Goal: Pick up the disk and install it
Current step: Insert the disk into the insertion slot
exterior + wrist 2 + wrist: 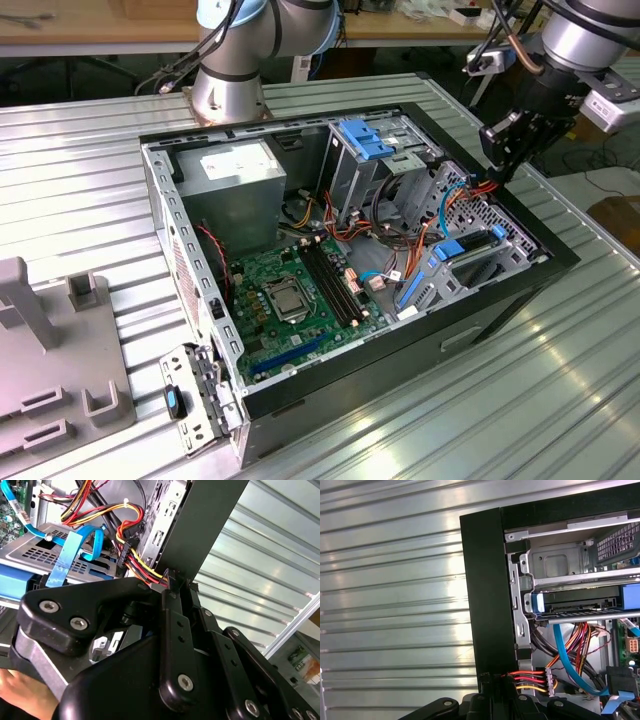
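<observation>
The disk (pixel 575 601), dark with a bright blue carrier, lies in a metal drive bay at the case's corner. Its blue end (pixel 449 249) shows inside the open computer case (pixel 560 262), and a blue edge (pixel 15 580) shows under a perforated cage. My black gripper (pixel 494 176) hangs over the case's far corner at the exterior view's right. Its fingers (pixel 172 587) are pressed together on a red, yellow and black power cable (pixel 530 679) that ends in a connector (pixel 549 680), beside the case's black rim and apart from the disk.
A grey power supply box (pixel 235 172), a green motherboard (pixel 300 290) and a pale blue ribbed latch (pixel 365 138) fill the case. A second arm's base (pixel 228 90) stands behind it. A grey fixture (pixel 40 370) sits on the ribbed metal table. A person's hand (pixel 20 695) shows beside the gripper.
</observation>
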Available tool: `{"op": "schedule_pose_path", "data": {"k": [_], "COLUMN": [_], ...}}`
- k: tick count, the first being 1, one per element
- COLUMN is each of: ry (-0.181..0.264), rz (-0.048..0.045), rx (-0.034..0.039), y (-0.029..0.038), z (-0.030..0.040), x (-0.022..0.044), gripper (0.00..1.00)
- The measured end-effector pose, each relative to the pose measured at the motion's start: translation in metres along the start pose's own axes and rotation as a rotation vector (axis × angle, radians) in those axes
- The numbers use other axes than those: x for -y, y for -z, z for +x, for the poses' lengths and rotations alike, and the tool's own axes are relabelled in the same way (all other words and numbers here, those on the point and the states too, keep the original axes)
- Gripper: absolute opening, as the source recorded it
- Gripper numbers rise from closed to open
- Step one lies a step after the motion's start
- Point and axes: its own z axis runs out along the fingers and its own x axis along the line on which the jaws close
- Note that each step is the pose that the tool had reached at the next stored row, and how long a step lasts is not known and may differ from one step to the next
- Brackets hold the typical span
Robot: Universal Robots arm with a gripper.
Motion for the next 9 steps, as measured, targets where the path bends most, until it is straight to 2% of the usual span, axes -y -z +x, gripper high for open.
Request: {"op": "schedule_pose_path", "data": {"k": [3,5,7,9], "ry": [0.0,0.0,0.0,0.0], "rz": [0.0,0.0,0.0001,0.0001], "rx": [-0.0001,-0.0001,0.0,-0.0001], "y": [-0.0002,-0.0002,-0.0001,0.0035], "z": [0.0,-0.0001,-0.0001,0.0005], "x": [0.0,0.0,0.0,0.0002], "gripper": [0.23,0.16,0.16,0.16]}}
